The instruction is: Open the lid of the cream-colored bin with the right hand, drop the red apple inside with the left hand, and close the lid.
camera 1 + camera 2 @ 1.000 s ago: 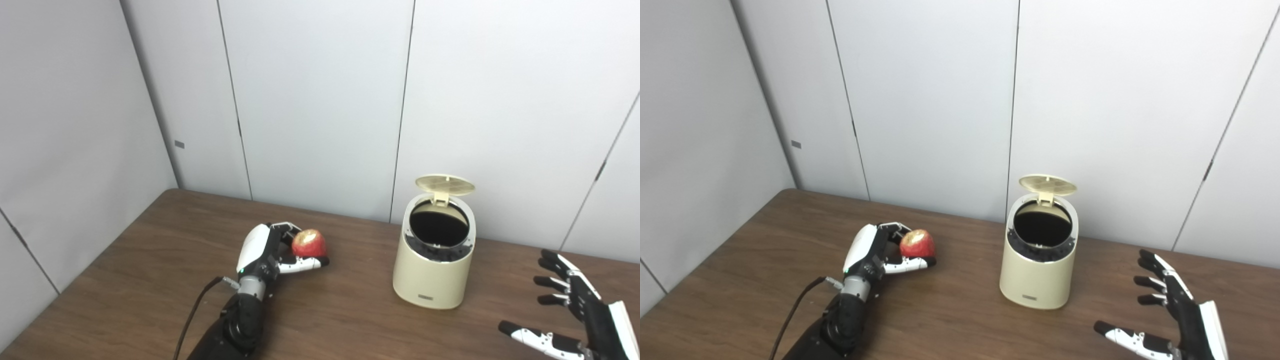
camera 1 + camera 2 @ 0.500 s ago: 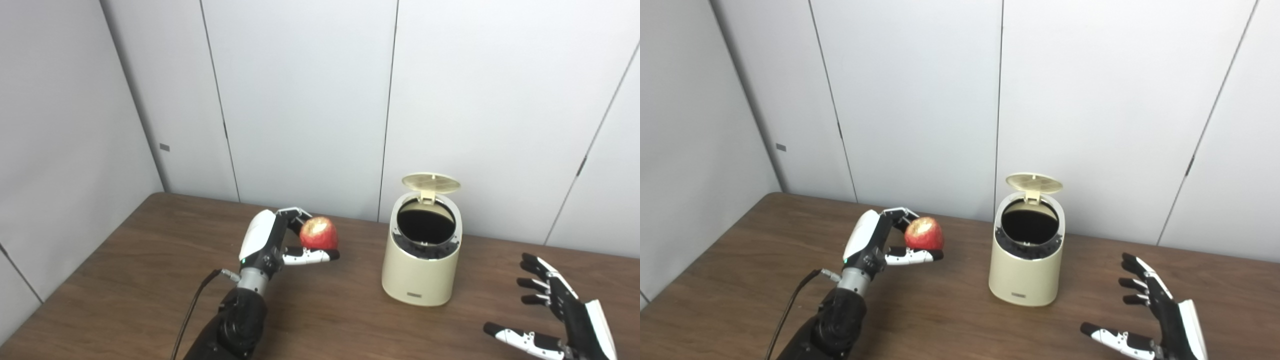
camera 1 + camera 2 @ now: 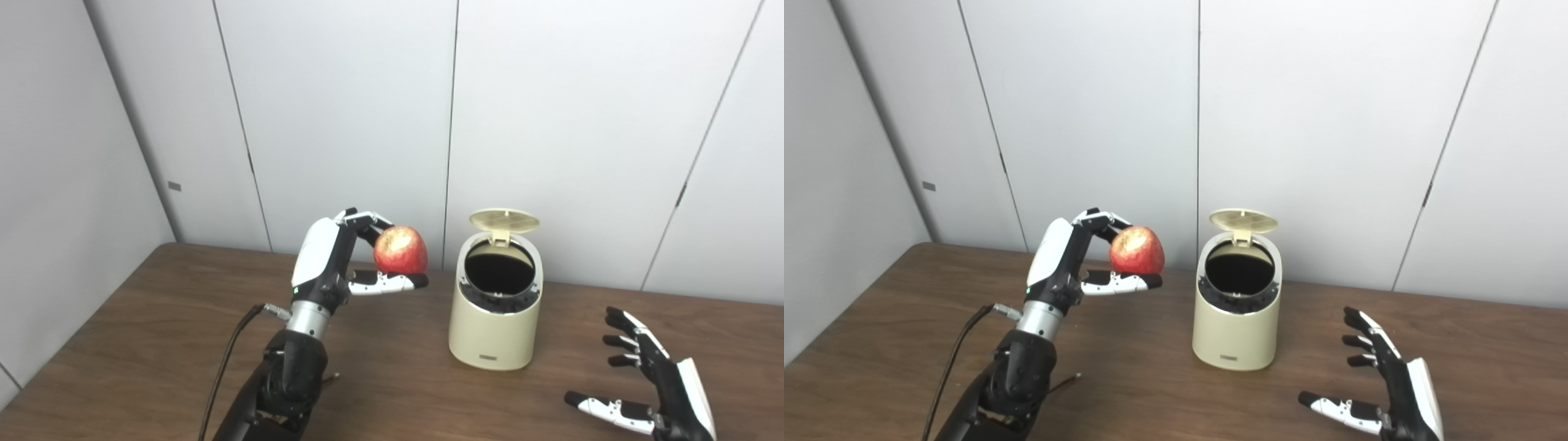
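Holding apple (image 3: 400,249) aloft left of bin (image 3: 495,324), left hand (image 3: 331,260) fingers grasp it. Lid (image 3: 504,220) up, mouth unobstructed. Right hand (image 3: 652,392) splayed, empty, low near counter (image 3: 153,343) front edge, right of bin.

A dark brown table (image 3: 153,343) with a wood-grain finish, smooth and faintly sheeny. On it stands a cream-coloured cylindrical plastic bin (image 3: 495,324), its wall smooth with a soft satin look; its round cream plastic lid (image 3: 504,220) shows a moulded ribbed pattern on the underside, and the dark ring inside the opening looks like rougher black plastic. A red apple (image 3: 400,250) has glossy skin with a paler, dull speckled patch. The left hand (image 3: 334,260) has a glossy white plastic shell, black matt parts and a bare metal wrist collar. The right hand (image 3: 655,392) is of like black and white plastic. Matt pale grey wall panels (image 3: 349,110) look smooth.
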`<state>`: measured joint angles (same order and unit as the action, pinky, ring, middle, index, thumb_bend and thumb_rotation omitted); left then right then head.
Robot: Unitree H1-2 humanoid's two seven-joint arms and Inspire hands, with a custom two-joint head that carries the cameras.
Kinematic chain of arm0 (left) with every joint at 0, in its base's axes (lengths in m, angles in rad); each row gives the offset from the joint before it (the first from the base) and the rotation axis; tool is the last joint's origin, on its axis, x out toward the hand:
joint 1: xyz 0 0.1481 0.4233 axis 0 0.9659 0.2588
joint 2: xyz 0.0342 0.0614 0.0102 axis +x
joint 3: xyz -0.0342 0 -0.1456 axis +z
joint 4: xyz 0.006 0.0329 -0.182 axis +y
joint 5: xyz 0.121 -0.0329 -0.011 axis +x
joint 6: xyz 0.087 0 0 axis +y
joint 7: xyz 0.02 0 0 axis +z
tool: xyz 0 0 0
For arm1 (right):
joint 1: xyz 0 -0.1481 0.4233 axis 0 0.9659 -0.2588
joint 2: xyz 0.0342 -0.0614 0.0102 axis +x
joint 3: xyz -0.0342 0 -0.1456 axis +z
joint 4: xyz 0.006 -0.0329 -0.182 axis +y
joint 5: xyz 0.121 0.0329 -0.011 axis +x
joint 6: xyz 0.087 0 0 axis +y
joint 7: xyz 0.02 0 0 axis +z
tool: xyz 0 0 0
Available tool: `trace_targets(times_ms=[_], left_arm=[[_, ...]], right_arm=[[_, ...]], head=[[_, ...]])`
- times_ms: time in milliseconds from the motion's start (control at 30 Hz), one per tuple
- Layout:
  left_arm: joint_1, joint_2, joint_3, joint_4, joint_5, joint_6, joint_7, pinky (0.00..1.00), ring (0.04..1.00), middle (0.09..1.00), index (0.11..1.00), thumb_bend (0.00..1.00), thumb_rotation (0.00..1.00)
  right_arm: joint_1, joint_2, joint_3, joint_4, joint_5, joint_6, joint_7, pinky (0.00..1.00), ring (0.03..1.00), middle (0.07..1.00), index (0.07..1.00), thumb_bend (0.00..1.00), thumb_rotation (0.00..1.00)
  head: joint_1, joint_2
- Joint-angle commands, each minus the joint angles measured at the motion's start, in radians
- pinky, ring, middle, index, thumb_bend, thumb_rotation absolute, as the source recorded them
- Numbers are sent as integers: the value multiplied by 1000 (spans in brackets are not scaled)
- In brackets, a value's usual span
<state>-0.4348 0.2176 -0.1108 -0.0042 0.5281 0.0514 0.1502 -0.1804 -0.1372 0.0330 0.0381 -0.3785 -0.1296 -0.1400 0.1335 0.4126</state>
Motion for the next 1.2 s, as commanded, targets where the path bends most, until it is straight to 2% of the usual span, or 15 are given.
trace_targets(times_ms=[0, 100, 333, 567, 633, 767, 867, 1033, 1167], left_arm=[[-59, -11, -2, -48, 26, 4, 6, 888, 545, 479, 492, 526, 0], [-64, -31, -5, -52, 33, 9, -2, 891, 557, 477, 494, 526, 0], [-84, -82, -15, 3, 19, -39, 16, 866, 531, 470, 500, 525, 0], [-105, -135, -23, 76, 10, -72, 38, 891, 558, 479, 489, 526, 0], [-113, -145, -29, 95, 22, -77, 46, 849, 551, 478, 491, 526, 0], [-129, -159, -41, 128, 31, -83, 58, 844, 582, 488, 483, 526, 0], [-142, -168, -53, 151, 39, -86, 70, 748, 569, 485, 486, 526, 0], [-160, -170, -69, 192, 46, -102, 85, 705, 579, 476, 492, 526, 0], [-172, -180, -70, 223, 15, -122, 82, 562, 552, 471, 496, 526, 0]], right_arm=[[-36, 6, 2, -14, -5, -38, -20, 633, 761, 842, 853, 789, 52], [-38, 8, 7, -7, -12, -41, -26, 637, 760, 843, 854, 784, 62], [-40, 19, 11, -2, -14, -43, -40, 643, 757, 840, 852, 782, 72], [-42, 27, 15, 4, -27, -55, -60, 630, 754, 837, 849, 786, 91], [-43, 29, 16, 6, -26, -57, -63, 625, 750, 837, 848, 787, 100], [-42, 35, 20, 3, -28, -53, -67, 624, 751, 835, 847, 782, 111], [-41, 38, 23, -1, -33, -50, -68, 620, 751, 835, 848, 777, 115], [-40, 43, 25, -4, -38, -48, -68, 629, 753, 837, 851, 775, 121], [-41, 48, 26, 6, -38, -60, -73, 625, 754, 835, 848, 787, 148]], head=[[-7, -1], [-19, -3], [-40, -4], [-58, -3], [-62, -2], [-71, -2], [-76, -2], [-85, -1], [-90, -1]])
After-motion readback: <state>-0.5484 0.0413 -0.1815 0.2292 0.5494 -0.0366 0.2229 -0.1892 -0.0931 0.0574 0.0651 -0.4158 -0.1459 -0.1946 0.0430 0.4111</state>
